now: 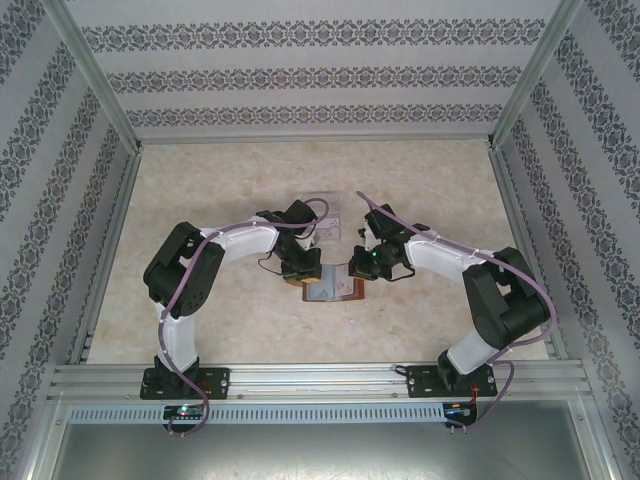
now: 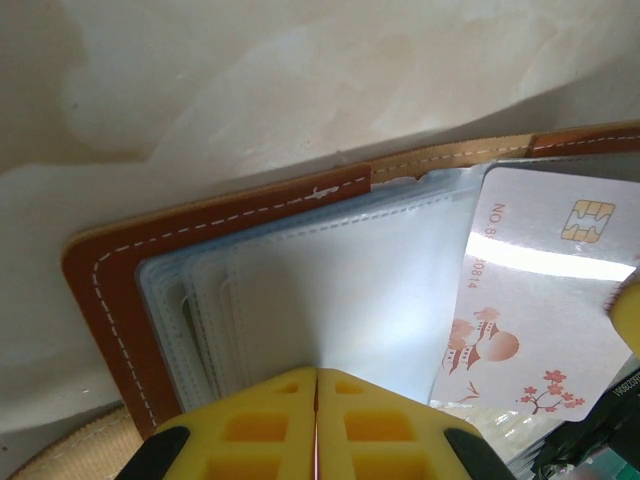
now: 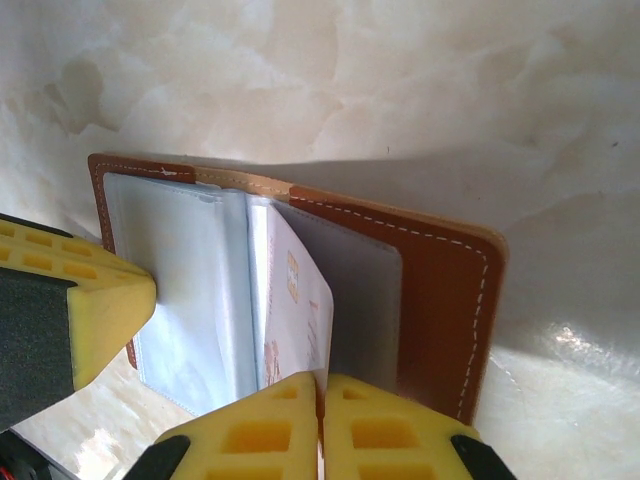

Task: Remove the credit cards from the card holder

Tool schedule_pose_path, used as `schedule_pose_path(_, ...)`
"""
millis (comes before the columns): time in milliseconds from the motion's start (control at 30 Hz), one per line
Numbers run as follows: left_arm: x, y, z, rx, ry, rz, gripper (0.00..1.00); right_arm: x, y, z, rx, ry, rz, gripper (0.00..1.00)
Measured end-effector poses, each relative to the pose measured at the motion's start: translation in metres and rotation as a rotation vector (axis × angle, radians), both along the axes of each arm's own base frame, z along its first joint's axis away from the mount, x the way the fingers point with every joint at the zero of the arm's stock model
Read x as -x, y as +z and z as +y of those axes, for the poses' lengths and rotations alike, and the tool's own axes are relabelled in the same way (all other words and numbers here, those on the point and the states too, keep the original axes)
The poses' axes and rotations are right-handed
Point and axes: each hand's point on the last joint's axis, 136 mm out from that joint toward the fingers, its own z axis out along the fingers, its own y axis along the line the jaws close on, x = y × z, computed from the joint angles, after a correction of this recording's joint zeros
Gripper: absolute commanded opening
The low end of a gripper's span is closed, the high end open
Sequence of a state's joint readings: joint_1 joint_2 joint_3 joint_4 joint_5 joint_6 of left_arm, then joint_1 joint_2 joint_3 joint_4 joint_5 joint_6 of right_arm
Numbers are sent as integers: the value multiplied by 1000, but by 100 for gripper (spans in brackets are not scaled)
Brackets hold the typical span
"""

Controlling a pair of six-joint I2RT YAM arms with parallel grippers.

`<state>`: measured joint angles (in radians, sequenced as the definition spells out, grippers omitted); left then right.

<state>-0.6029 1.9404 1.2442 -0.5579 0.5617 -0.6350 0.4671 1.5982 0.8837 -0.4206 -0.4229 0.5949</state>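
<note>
Two tools, both closed. Left gripper (image 2: 317, 385) presses card holder (image 2: 105, 300) sleeves (image 2: 330, 290) beneath it. Right gripper (image 3: 320, 390) pinches credit card (image 2: 540, 300).

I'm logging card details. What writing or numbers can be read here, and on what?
"NO.8": on the white credit card in the card holder; middle digits washed out by glare, then "0814".
Rotated print on a white label at the lower right edge: too small to read.
Nothing else readable.

White-and-black jointed arms (image 1: 245, 240) trail lilac cables (image 1: 450, 245) and end in yellow jaws.
</note>
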Motion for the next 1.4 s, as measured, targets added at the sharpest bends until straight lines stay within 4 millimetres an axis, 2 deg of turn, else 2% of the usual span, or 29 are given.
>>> schedule_pose_path(167,0,0,0,0,0,0,8,-1,2,1,-1,2,-3,10)
schedule_pose_path(667,0,0,0,3,-1,3,8,-1,10,24,-17,51,-25,12)
schedule_pose_path(767,0,0,0,2,-1,4,8,0,9,25,-14,46,-17,17)
schedule_pose_path(967,0,0,0,3,-1,3,8,6,6,26,-2,49,5,19)
schedule_pose_path(1400,1,-1,-1,4,-2,6,8,10,13,24,5,33,9,16)
